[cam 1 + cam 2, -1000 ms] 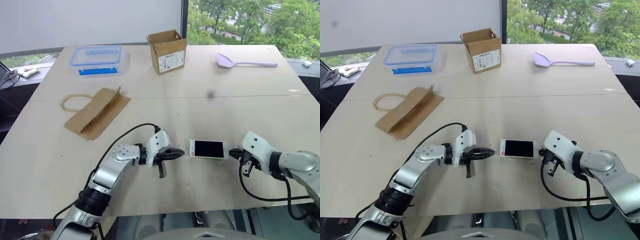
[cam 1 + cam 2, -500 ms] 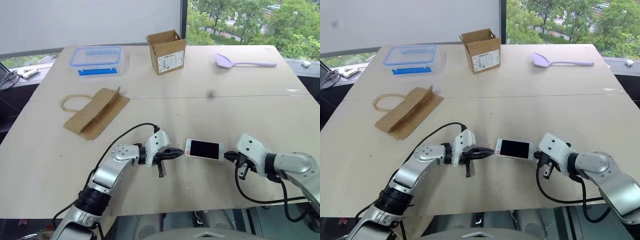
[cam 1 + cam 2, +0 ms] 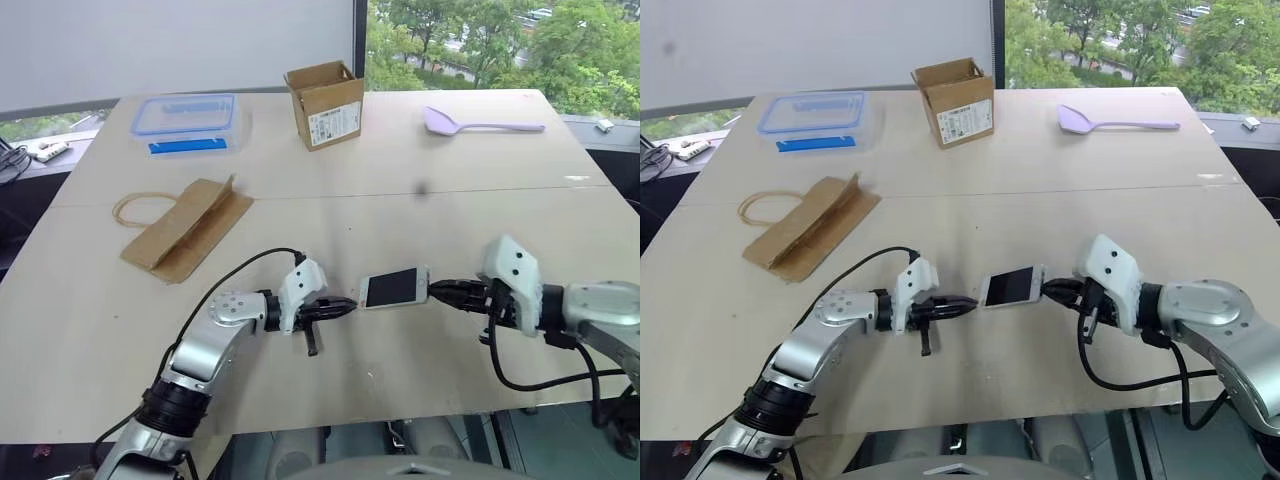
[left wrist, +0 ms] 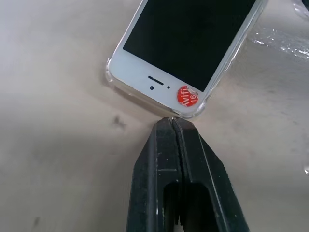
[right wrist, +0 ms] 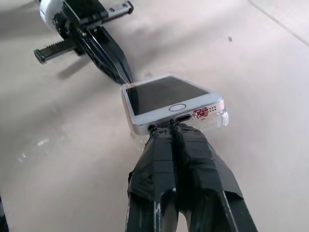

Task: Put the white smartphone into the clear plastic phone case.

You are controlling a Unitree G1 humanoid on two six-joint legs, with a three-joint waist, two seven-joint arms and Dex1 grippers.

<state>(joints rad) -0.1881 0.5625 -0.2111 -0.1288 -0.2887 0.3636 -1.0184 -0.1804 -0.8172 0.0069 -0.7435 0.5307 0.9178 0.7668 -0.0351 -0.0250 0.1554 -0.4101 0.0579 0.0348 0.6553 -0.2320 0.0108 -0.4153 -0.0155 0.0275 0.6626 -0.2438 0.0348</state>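
Two hands meet at the phone, one at each end.
The left hand [image 3: 345, 305] and right hand [image 3: 438, 291], both pressed together, touch opposite ends of the white smartphone [image 3: 394, 287] in the clear plastic phone case [image 4: 205, 104].

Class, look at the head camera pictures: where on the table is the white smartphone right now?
The white smartphone sits near the table's front edge, between the left gripper's tips and the right gripper's tips.

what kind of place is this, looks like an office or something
Probably an office or lab test room, on an upper floor: a plain wooden table set against a big window overlooking treetops, with loose practice props on it such as a cardboard box and a purple spoon.
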